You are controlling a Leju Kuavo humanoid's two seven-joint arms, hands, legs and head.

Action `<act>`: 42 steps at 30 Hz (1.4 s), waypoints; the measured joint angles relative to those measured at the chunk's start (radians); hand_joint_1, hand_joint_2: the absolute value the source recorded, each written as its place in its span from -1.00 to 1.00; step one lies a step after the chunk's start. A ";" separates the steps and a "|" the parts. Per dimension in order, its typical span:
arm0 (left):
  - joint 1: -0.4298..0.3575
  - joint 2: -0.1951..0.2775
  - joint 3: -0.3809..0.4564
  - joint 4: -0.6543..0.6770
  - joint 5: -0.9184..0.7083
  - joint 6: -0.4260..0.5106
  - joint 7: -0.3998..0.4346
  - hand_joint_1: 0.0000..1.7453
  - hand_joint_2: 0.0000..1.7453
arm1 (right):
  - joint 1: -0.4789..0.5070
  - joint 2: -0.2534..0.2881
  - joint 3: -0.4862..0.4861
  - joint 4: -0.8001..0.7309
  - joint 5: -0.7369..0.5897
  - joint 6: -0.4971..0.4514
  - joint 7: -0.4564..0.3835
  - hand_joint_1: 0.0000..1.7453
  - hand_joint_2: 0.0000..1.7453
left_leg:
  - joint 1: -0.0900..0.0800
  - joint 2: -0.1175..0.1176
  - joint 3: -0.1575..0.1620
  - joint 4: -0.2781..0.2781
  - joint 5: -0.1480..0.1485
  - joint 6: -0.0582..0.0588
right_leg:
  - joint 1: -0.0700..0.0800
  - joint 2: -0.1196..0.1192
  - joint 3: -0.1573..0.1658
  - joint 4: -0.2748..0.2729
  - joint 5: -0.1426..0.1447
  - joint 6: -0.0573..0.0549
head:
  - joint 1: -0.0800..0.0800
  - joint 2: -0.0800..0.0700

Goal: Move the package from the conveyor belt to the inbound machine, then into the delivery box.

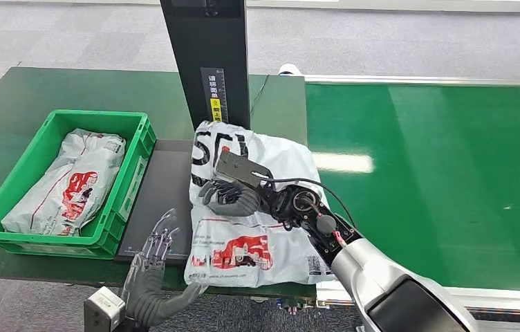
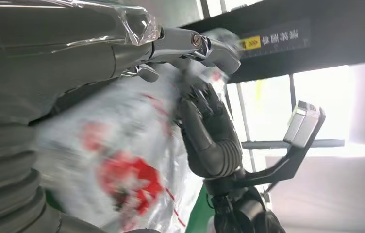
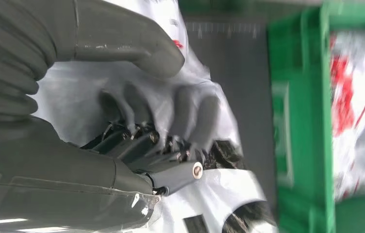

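The right hand (image 1: 233,197) grips a white package (image 1: 257,214) resting on the dark inbound machine platform (image 1: 164,190), left hand (image 1: 157,242) open at its seven o'clock; next, I judge, let go of it and lift the right hand clear.

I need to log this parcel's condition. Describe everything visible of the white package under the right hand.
The white package is a soft, crinkled plastic mailer with large black lettering at its far end, a red logo and small print near its front edge. It lies flat, partly on the dark scanner plate and partly on the green table, below the black post. The right hand presses on its middle with curled fingers; the left hand hovers at its near corner.
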 joint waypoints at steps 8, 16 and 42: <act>-0.004 0.008 -0.001 0.007 0.012 0.009 -0.013 -1.00 1.00 | 0.033 -0.033 -0.094 -0.147 -0.229 -0.315 -0.394 -1.00 1.00 | 0.000 0.000 0.000 0.000 0.000 0.000 | 0.000 0.000 0.000 0.000 0.000 0.000 | 0.000 0.000; 0.011 0.013 0.002 -0.002 -0.001 0.036 -0.012 -1.00 1.00 | 0.293 -0.057 -0.327 -0.618 -0.410 -0.466 -0.475 -1.00 1.00 | 0.000 -0.001 0.000 0.000 -0.001 -0.001 | 0.000 0.000 0.000 0.000 -0.001 -0.001 | 0.000 0.000; -0.422 -0.104 -0.304 0.745 -0.395 0.129 0.123 -0.99 1.00 | 0.687 0.010 -0.628 -0.991 -0.515 -0.397 -0.371 -1.00 1.00 | 0.000 -0.001 0.003 0.000 -0.001 -0.001 | 0.000 -0.001 0.004 -0.001 -0.001 -0.001 | 0.000 0.000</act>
